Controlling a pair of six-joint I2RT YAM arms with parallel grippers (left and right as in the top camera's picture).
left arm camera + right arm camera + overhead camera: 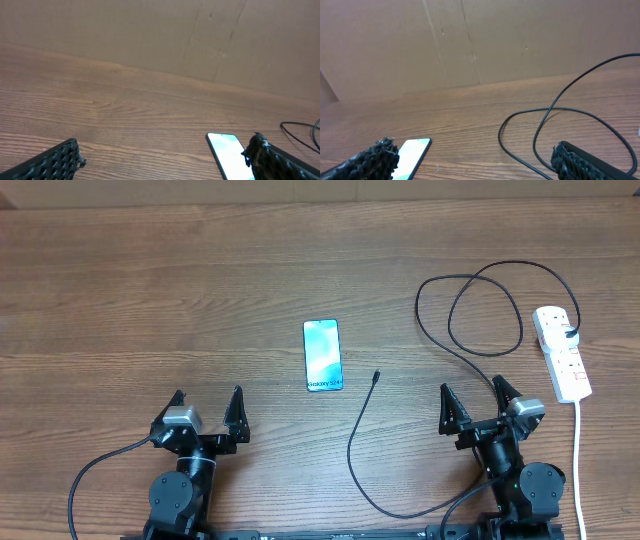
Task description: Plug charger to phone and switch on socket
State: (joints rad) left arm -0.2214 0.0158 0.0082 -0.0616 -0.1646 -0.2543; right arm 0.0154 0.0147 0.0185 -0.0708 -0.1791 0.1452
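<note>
the left gripper [208, 402] and right gripper [470, 386] hover above the table's [150, 280] near edge, fingers spread wide, holding nothing. the phone [322, 355] lies face up mid-table. the charger [376, 378] tip rests just to its right, unplugged, its cable looping to the socket [562, 358] at the right edge.

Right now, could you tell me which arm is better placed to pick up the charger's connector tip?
Right. The right gripper stands open and is nearer the charger tip, with nothing between them. The left gripper, also open, sits farther away, on the other side of the phone.
</note>
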